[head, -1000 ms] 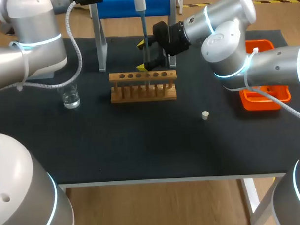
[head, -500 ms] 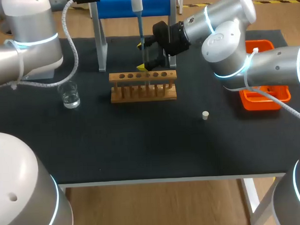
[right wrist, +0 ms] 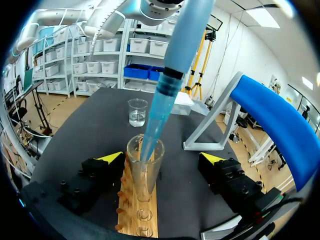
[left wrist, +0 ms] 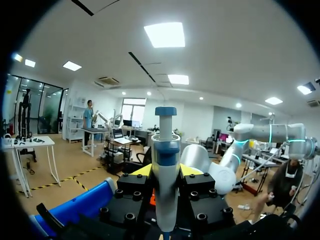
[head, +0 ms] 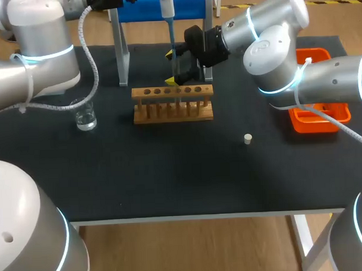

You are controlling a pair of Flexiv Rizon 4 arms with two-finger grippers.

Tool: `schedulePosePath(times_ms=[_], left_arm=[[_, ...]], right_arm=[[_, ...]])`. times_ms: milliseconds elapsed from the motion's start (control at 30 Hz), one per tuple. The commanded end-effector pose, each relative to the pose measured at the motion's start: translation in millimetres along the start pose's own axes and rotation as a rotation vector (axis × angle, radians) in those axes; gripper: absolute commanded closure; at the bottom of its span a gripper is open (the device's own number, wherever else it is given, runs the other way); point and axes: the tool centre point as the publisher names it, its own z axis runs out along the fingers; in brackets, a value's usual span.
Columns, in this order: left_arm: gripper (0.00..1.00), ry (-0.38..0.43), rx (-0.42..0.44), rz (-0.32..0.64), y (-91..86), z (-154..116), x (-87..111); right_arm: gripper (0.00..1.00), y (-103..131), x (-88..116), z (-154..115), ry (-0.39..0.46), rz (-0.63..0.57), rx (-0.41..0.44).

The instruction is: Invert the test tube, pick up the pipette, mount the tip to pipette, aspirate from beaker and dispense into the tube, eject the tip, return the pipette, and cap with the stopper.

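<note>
Black table [head: 170, 171] carries the wooden rack [head: 173, 103] near its back edge, the test tube [right wrist: 145, 165] upright at it. Our left gripper [left wrist: 166, 172] clamps the pipette [left wrist: 165, 147], its tip [right wrist: 150, 137] in the tube's mouth. Our right gripper [right wrist: 161, 158] straddles the tube, spread, not touching. Thin, slick glass, we judge: grip mid-wall, gently.

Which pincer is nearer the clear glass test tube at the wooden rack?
Right. The right pincer, open, straddles the clear glass test tube. The left pincer grips the blue pipette higher up, above the tube.

Blue pipette [right wrist: 172, 65]; orange tray [head: 311, 128] (black table [head: 170, 171])
</note>
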Motion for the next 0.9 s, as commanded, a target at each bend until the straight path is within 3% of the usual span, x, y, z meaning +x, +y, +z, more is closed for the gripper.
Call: schedulePosePath(times_ms=[33,900], left_arm=[[1.00,0.008,0.003,0.002,1.9,3,-2.2],[1.00,0.003,-0.005,-0.006,17.6,3,-4.2]], right_arm=[[0.00,0,-1,-1,0.004,0.000,0.003],[0.00,0,-1,-1,0.004,0.000,0.003]])
